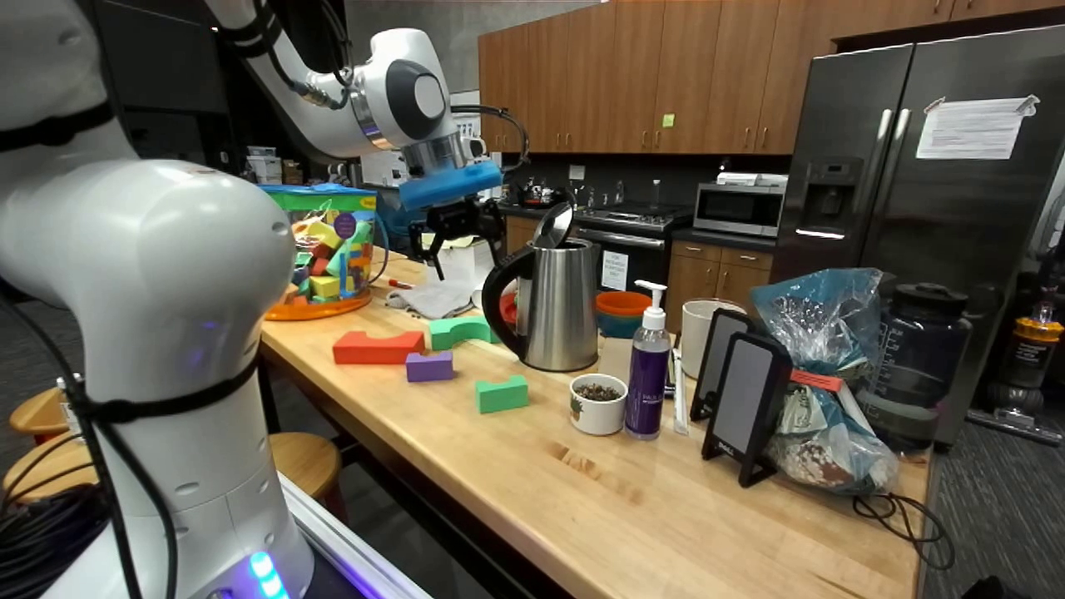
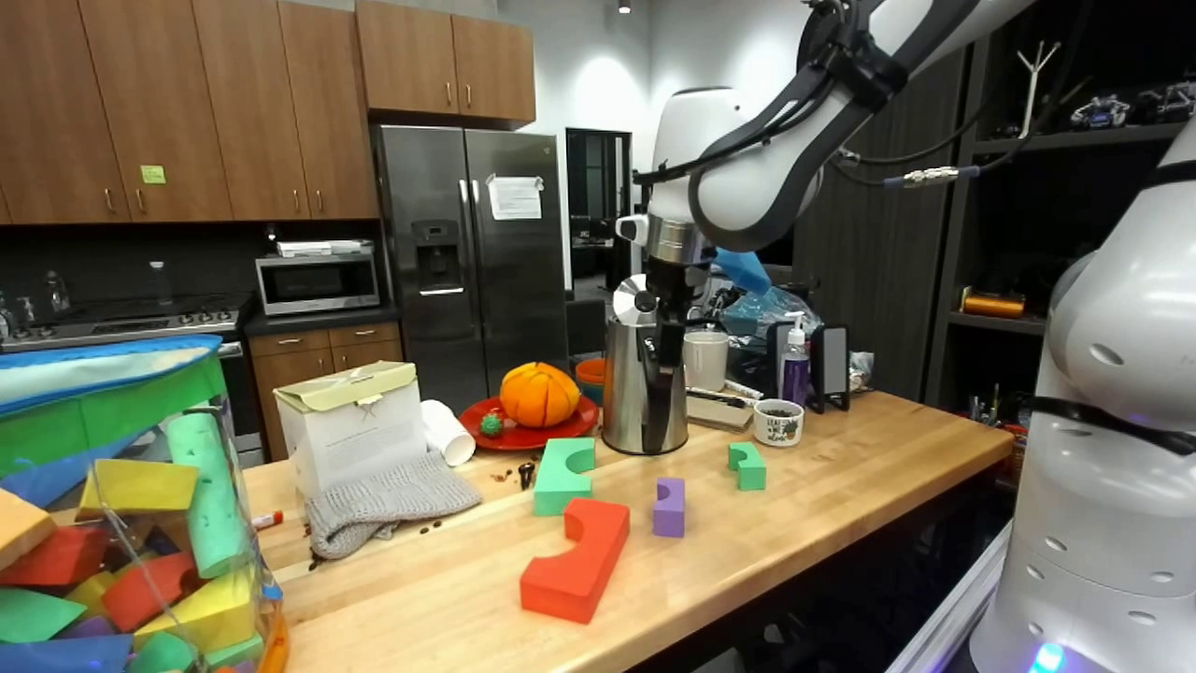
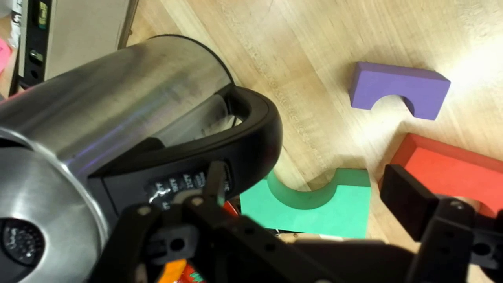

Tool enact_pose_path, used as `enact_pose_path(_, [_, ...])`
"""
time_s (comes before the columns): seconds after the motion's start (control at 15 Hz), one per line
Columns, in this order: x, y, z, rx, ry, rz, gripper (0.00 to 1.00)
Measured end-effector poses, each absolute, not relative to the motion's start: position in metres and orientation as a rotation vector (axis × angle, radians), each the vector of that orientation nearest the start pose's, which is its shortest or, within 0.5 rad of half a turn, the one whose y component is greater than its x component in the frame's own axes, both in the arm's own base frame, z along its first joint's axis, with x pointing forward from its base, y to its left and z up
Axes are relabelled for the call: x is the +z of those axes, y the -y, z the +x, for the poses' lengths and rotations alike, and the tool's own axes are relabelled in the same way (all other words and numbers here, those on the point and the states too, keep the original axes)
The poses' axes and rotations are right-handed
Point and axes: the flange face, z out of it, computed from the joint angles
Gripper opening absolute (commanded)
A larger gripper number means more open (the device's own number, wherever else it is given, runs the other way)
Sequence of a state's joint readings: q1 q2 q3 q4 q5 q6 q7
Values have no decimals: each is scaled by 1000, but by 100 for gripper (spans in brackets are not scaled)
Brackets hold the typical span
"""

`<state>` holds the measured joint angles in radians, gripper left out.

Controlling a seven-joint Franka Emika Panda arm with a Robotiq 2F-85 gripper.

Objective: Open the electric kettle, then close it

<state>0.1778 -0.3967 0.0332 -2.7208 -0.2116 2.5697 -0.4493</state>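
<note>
The electric kettle stands upright on the table, also in an exterior view and the wrist view. Its lid is raised, tilted up above the rim; its silver face with a black centre shows in an exterior view and the wrist view. The black handle points toward my gripper. My gripper is open and empty, at the handle side near lid height. In the wrist view one finger overlaps the handle's button panel; I cannot tell whether it touches.
Foam blocks lie near the kettle: green, red, purple and small green. A mug, a purple bottle, a red plate with a pumpkin and a white box also stand around it.
</note>
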Motion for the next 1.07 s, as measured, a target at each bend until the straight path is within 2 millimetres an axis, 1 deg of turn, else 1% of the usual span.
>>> enact_pose_path(0.47, [371, -89, 399, -465, 1357, -2992, 100])
enact_pose_path(0.73, [365, -90, 401, -467, 1375, -2980, 100])
enact_pose_path(1.07, [365, -90, 402, -473, 1378, -2976, 100])
